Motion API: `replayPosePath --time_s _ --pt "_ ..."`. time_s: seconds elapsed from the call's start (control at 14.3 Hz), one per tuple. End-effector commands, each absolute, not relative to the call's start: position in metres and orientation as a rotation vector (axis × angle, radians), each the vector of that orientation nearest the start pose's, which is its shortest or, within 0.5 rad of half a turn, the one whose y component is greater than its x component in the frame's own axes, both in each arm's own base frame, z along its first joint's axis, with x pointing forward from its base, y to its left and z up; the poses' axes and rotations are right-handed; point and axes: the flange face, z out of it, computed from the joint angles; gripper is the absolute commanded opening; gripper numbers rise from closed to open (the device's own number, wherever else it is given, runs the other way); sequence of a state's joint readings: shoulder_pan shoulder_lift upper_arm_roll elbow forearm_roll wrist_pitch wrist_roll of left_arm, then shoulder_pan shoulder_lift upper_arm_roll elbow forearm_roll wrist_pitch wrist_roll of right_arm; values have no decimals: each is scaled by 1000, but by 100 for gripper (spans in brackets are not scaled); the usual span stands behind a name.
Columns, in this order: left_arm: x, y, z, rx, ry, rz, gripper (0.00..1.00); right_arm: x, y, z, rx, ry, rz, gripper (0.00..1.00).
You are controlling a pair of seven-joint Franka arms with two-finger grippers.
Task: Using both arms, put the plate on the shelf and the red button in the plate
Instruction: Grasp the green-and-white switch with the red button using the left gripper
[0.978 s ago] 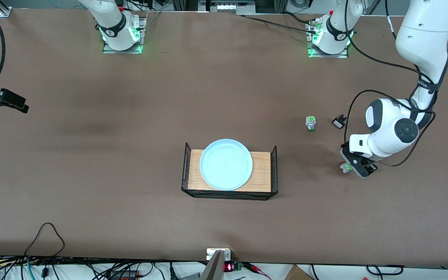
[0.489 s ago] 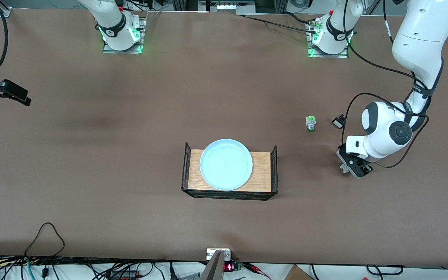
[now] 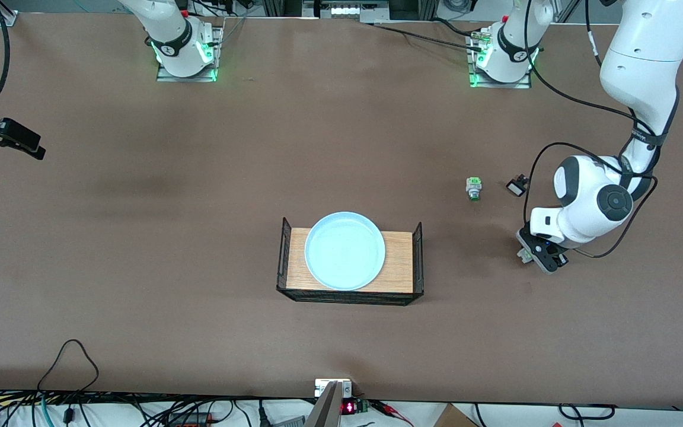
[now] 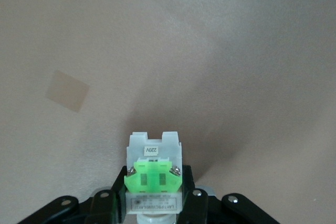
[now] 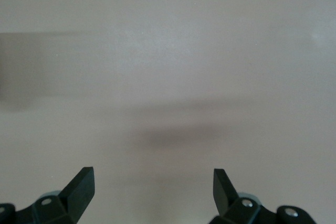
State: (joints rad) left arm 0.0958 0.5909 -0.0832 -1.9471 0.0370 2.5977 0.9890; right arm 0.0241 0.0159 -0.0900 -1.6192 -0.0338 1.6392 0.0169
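Observation:
The pale blue plate [image 3: 345, 251] lies on a wooden tray [image 3: 399, 261] at the table's middle. My left gripper [image 3: 533, 255] is low over the table toward the left arm's end. It is shut on the red button [image 3: 523, 255]. In the left wrist view the button [image 4: 153, 153] shows its whitish body and green block between the fingers of my left gripper [image 4: 154, 188]; its red end is hidden. My right gripper [image 3: 30, 148] is open and empty over bare table at the right arm's end; the right wrist view [image 5: 153, 184] shows its jaws wide apart.
A similar switch with a green end [image 3: 473, 188] and a small black part with a white face [image 3: 516, 187] lie farther from the front camera than my left gripper. The tray has black wire sides [image 3: 417, 258].
My left gripper has lowered slightly and shut on the switch, and less of the switch's green shows. My right gripper has moved a little at the table's edge.

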Motion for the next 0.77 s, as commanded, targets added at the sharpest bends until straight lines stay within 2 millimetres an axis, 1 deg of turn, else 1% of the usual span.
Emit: replayPosePath --time_s 0.0,0.14,0.21,0.35,0.42,0.56,0.63,0.7 --pt "635 6 233 -2733 1532 -59 23 560 -37 600 -3161 90 -4 100" --pt "651 -1 285 -2748 1552 29 23 564 -36 594 -3163 87 16 100" --pt "657 -3 310 -2761 1553 71 23 563 -31 593 -3165 76 35 100" --pt "668 -20 368 -2780 1563 154 24 562 -18 589 -3172 46 69 100" --pt "669 -41 397 -2778 1582 182 24 565 -14 584 -3178 31 83 100" --pt "666 -77 447 -2822 1539 239 24 567 -4 584 -3179 2 80 100" --pt "662 -100 464 -2824 1557 239 24 565 0 590 -3179 -8 63 100" --pt "660 -124 479 -2813 1593 204 24 564 0 596 -3177 -7 49 100"
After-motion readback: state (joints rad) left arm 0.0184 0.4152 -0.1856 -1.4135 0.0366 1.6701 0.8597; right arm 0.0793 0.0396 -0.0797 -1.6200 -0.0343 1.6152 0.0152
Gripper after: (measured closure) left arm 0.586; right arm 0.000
